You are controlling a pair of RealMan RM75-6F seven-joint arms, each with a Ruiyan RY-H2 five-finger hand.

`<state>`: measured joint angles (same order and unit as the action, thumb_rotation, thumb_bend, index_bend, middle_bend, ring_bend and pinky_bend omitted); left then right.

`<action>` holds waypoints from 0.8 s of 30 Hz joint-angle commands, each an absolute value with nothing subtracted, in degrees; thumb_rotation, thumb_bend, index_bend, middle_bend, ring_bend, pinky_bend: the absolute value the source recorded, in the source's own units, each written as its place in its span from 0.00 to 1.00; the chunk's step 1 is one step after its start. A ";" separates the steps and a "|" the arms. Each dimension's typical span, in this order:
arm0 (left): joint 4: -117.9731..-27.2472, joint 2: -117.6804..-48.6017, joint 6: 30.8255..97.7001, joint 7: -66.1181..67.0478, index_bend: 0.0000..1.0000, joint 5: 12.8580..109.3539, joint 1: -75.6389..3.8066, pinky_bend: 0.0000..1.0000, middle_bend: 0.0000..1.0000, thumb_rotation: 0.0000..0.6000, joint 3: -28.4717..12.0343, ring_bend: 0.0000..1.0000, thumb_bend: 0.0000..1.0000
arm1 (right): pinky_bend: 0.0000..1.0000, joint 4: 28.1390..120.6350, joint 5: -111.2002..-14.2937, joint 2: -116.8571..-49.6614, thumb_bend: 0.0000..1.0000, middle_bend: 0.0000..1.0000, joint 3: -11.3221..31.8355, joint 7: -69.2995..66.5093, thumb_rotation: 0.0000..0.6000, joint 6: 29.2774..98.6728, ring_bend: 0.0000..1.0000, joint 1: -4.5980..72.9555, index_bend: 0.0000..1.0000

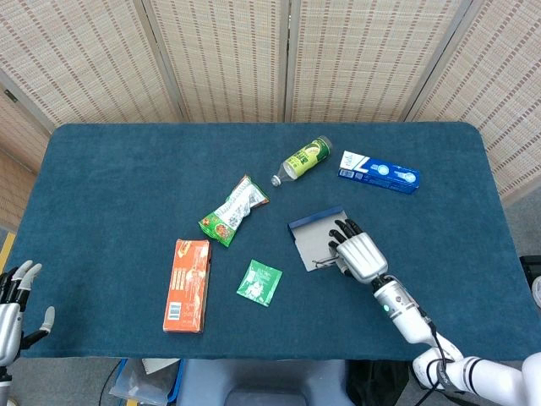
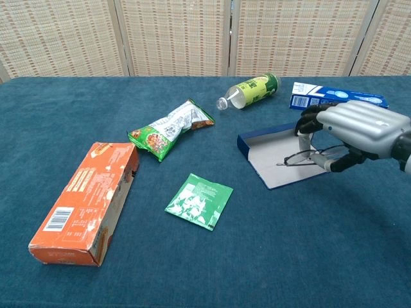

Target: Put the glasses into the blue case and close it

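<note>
Bare cloth rings the blue case [image 2: 257, 153] — nearest obstacle, the toothpaste box [image 2: 340, 101] behind.

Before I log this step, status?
Right hand holds glasses above open blue case. Left hand open at table edge, idle. Nothing blocking the case.

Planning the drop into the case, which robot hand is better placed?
Right. The right robot hand holds the glasses over the open case; the left robot hand sits far off.

Right hand [image 2: 355, 132] raised, fingers curled in a grip; left hand [image 1: 17, 298] higher, fingers apart.
</note>
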<state>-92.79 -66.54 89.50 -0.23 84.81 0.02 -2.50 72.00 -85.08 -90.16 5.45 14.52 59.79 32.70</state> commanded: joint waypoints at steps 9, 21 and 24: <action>-93.10 -66.20 89.69 0.06 0.08 84.59 0.32 0.00 0.00 1.00 -2.46 0.00 0.42 | 0.12 60.02 -83.46 -96.79 0.44 0.26 8.43 11.14 1.00 55.17 0.09 38.91 0.52; -92.94 -66.32 89.63 0.12 0.08 84.32 0.60 0.00 0.00 1.00 -2.31 0.00 0.42 | 0.12 51.40 -83.42 -101.85 0.36 0.17 8.35 8.39 1.00 54.55 0.03 41.68 0.29; -92.85 -66.33 89.53 0.16 0.08 84.37 0.58 0.00 0.00 1.00 -2.27 0.00 0.42 | 0.12 50.63 -83.16 -102.30 0.29 0.10 8.22 8.71 1.00 54.80 0.00 41.65 0.15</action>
